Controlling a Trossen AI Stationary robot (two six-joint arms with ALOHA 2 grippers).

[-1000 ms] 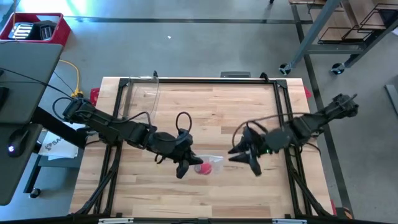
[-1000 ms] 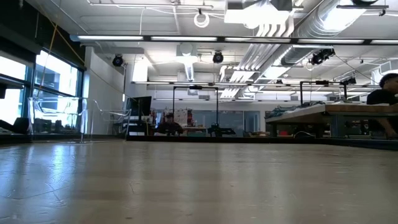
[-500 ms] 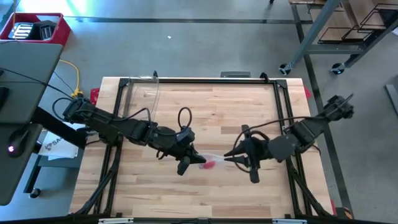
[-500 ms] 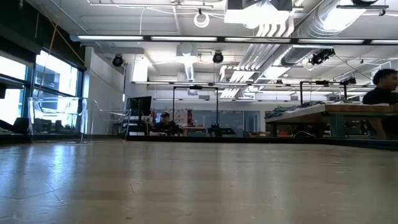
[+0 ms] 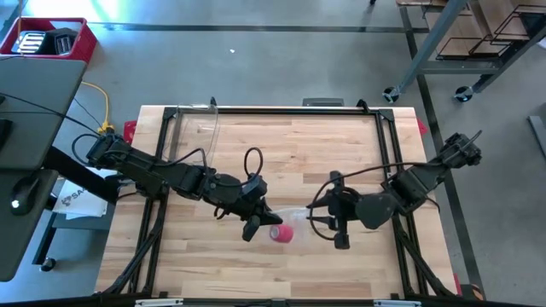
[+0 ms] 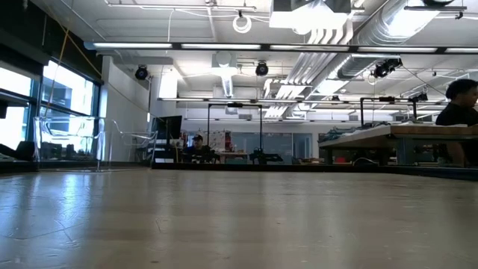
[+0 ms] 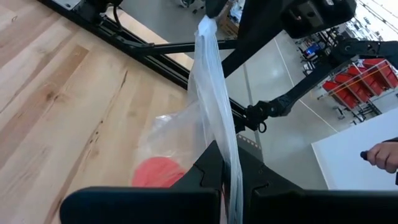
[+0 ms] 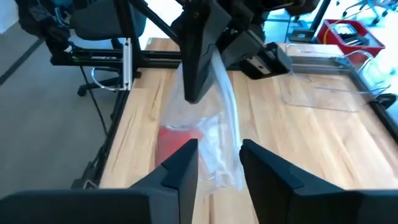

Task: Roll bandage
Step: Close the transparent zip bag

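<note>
The bandage is a small red roll (image 5: 280, 233) inside a crinkled clear plastic bag (image 5: 290, 215) at the middle of the table, toward the near edge. It also shows red through the plastic in both wrist views (image 7: 157, 174) (image 8: 177, 140). My left gripper (image 5: 256, 223) is shut on the bag's left end. My right gripper (image 5: 322, 220) is part open by the bag's right end. The bag hangs from my left gripper, and the roll sags in it high above the table. The low view shows neither arm. My left gripper pinches the bag's left end (image 7: 231, 163) between its two fingers, coming from the table's left. The plastic (image 7: 211, 93) hangs loose toward the other gripper. My right gripper has nothing between its two fingers, coming level from the table's right. The fingers (image 8: 186, 163) stand a little apart with the gap between them empty. The bag hangs beyond them from my left gripper (image 8: 198, 68).
A clear curved plastic piece (image 5: 209, 128) stands at the table's far left. Black frame rails (image 5: 273, 111) run round the table edges. A red bin (image 5: 51, 38) sits off the table. A person (image 6: 463, 101) is in the room beyond.
My right gripper has moved toward the table's left and a little toward the near edge, to the bag's right end, and its fingers are still part open. My left gripper has kept its hold. The bag hangs from my left gripper only.
</note>
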